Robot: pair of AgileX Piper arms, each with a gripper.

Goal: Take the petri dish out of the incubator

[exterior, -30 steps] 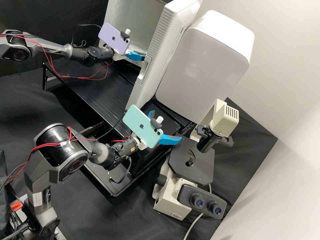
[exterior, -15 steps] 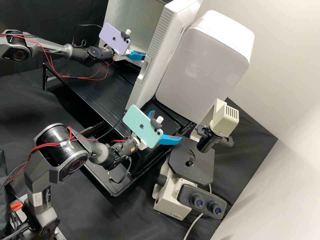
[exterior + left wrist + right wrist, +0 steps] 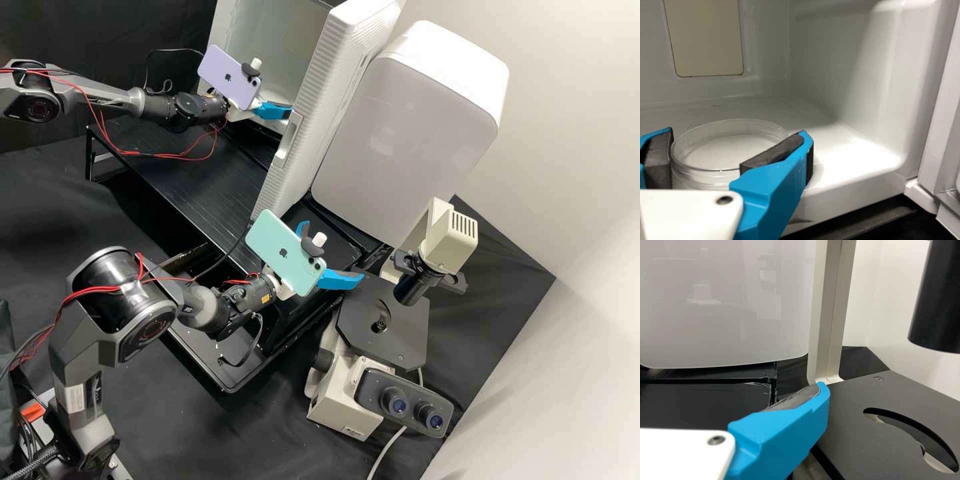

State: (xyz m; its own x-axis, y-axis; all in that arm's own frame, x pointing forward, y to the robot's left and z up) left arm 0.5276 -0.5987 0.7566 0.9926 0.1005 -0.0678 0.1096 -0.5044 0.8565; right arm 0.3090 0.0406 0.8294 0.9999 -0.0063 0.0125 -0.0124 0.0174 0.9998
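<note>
**Surface and room.** One black cloth-draped surface [image 3: 167, 427], seen from the high view; a pale wall [image 3: 573, 100] runs from 1 to 5 o'clock. On the surface lies one long black platform [image 3: 200, 187], stretching from 10 o'clock towards the centre.

**Count.**
- One white incubator [image 3: 267, 40] at 12 o'clock, open at the front.
- One petri dish [image 3: 720, 150].
- One microscope [image 3: 373, 393] at 5 o'clock, with a black stage [image 3: 880, 420].
- Two arms, mine: the left comes in from 10 o'clock, the right from 8 o'clock.
- Two phones: one lilac phone [image 3: 229, 75] on my left wrist, one mint phone [image 3: 285, 252] on my right.
- Red wires [image 3: 167, 155] trail along both arms.

**Petri dish.** Clear and round, it sits inside the incubator on the white chamber floor near the front edge. It is flat on its base with its axis upright, wider than it is tall.

**Hands.** My left hand [image 3: 735, 137] is inside the chamber, clamped on the petri dish, one dark pad [image 3: 772, 152] against each side of its wall. My right hand [image 3: 347, 279] hangs near the centre, just above the microscope stage and holding nothing that I can see. I cannot tell whether it is apart or together.
</note>
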